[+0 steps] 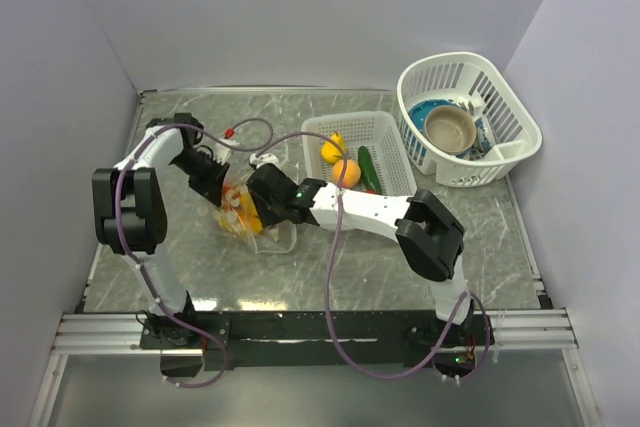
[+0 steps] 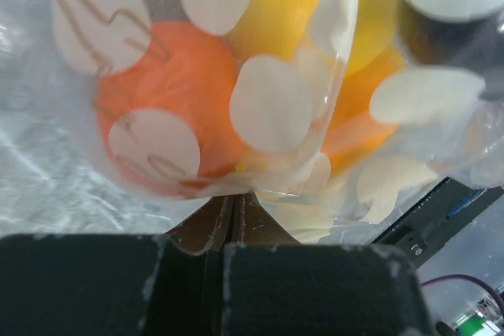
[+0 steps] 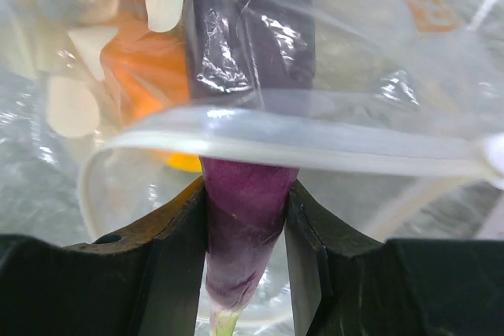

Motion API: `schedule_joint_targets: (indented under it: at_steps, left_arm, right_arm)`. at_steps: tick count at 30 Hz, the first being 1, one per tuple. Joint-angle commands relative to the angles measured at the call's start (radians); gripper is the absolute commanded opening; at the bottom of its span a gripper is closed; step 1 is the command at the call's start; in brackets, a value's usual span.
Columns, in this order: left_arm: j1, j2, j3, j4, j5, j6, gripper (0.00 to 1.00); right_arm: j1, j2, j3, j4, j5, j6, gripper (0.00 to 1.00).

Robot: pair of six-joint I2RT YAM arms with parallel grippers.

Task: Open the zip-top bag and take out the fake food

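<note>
The clear zip-top bag [image 1: 243, 215] with white polka dots lies left of centre on the table, its white zip strip [image 3: 299, 151] open. My left gripper [image 1: 222, 190] is shut on the bag's plastic [image 2: 283, 108], with orange and yellow fake food [image 2: 177, 92] inside it. My right gripper [image 1: 268, 199] is at the bag's mouth, shut on a purple toy eggplant [image 3: 244, 226] that is half inside the bag. More orange fake food [image 3: 146, 68] shows in the bag in the right wrist view. A yellow piece [image 1: 333, 148], an orange piece [image 1: 346, 173] and a green cucumber [image 1: 367, 169] lie in the square white basket [image 1: 385, 132].
An oval white lattice basket [image 1: 500, 162] at the back right holds a tan bowl [image 1: 450, 129] and blue dishes. Grey walls close in the table on three sides. My cables loop over the table's left and middle.
</note>
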Motion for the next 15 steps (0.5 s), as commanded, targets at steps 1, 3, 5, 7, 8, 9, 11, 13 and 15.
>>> schedule_joint_targets:
  at_steps: [1, 3, 5, 7, 8, 9, 11, 13, 15]
  left_arm:
    - [-0.004, -0.060, -0.034, 0.018, 0.017, 0.013, 0.01]
    - [-0.006, -0.057, -0.034, 0.027, -0.007, 0.011, 0.01]
    - [0.008, -0.054, -0.013, 0.017, -0.009, 0.019, 0.01]
    - [0.020, -0.047, 0.035, 0.006, -0.003, 0.017, 0.01]
    - [0.034, -0.044, 0.055, 0.000, 0.000, 0.014, 0.01]
    - [0.039, -0.039, 0.078, -0.020, 0.019, 0.013, 0.01]
    - [0.046, -0.041, 0.151, -0.045, 0.037, 0.005, 0.01]
    - [0.045, -0.062, 0.206, -0.075, 0.065, 0.003, 0.01]
    - [0.045, -0.077, 0.242, -0.095, 0.082, 0.000, 0.01]
  right_arm:
    - [-0.018, -0.028, -0.008, 0.081, -0.182, -0.043, 0.00]
    - [-0.039, -0.065, -0.041, 0.044, -0.251, -0.055, 0.00]
    - [-0.064, -0.126, -0.087, -0.009, -0.327, -0.082, 0.00]
    - [-0.068, -0.200, -0.173, -0.046, -0.367, -0.124, 0.00]
    - [-0.068, -0.226, -0.201, -0.081, -0.359, -0.141, 0.00]
    - [-0.067, -0.249, -0.262, -0.097, -0.348, -0.151, 0.00]
    - [-0.067, -0.324, -0.313, -0.126, -0.311, -0.150, 0.00]
    - [-0.064, -0.411, -0.373, -0.126, -0.288, -0.141, 0.00]
    - [-0.064, -0.471, -0.411, -0.105, -0.271, -0.132, 0.00]
